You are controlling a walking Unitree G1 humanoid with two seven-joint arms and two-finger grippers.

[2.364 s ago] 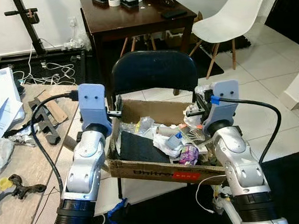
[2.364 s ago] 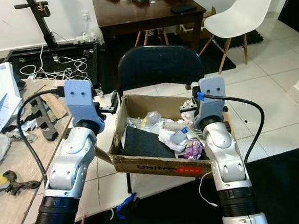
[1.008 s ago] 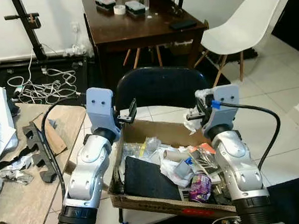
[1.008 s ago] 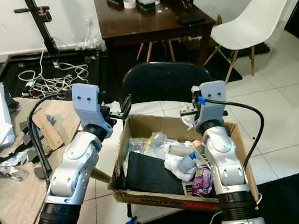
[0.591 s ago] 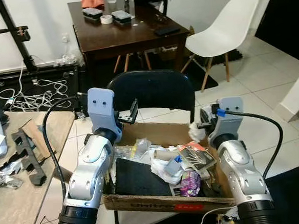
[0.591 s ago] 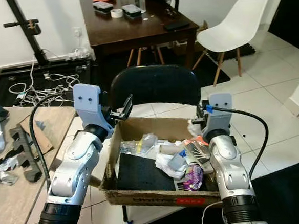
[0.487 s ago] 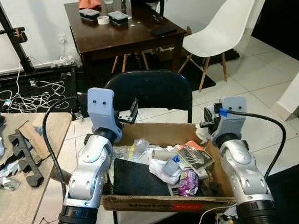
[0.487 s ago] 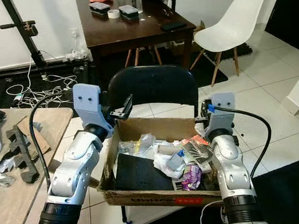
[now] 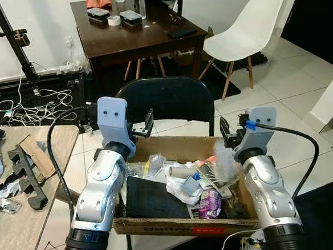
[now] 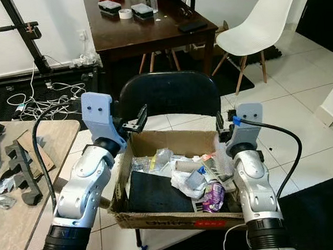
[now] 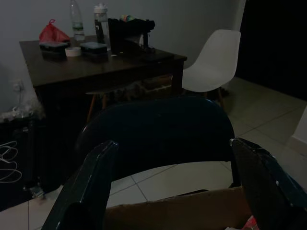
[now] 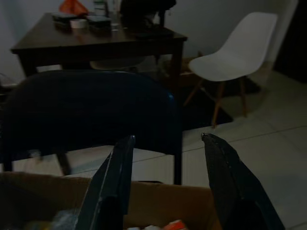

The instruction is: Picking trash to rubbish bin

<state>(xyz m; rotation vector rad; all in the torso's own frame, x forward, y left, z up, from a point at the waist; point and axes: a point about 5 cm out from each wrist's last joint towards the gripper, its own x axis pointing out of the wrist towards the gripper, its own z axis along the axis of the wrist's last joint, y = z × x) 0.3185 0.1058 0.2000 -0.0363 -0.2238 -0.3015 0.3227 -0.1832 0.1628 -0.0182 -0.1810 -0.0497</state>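
Note:
A cardboard box (image 9: 179, 224) full of mixed trash rests on the seat of a black chair (image 9: 167, 99). My left gripper (image 9: 148, 121) hangs open above the box's back left corner, nothing between its fingers (image 11: 88, 187). Above the back right corner, my right gripper (image 9: 227, 137) is also open and empty, its fingers (image 12: 115, 177) spread apart. Just below it a blurred whitish piece of trash (image 9: 222, 157) is in the air over the box's right side. Inside lie a black flat item (image 9: 151, 197), crumpled white wrappers (image 9: 179, 187) and a purple packet (image 9: 211, 202).
A dark wooden table (image 9: 132, 39) with small items stands behind the chair. A white chair (image 9: 245, 25) is at the back right. A light wooden bench (image 9: 26, 169) with black tools lies to the left, cables (image 9: 33, 103) on the floor beyond it. White tiled floor lies to the right.
My right gripper, shut on white crumpled trash earlier, has opened, and the trash is dropping toward the box. The camera view has shifted; the left gripper stays open.

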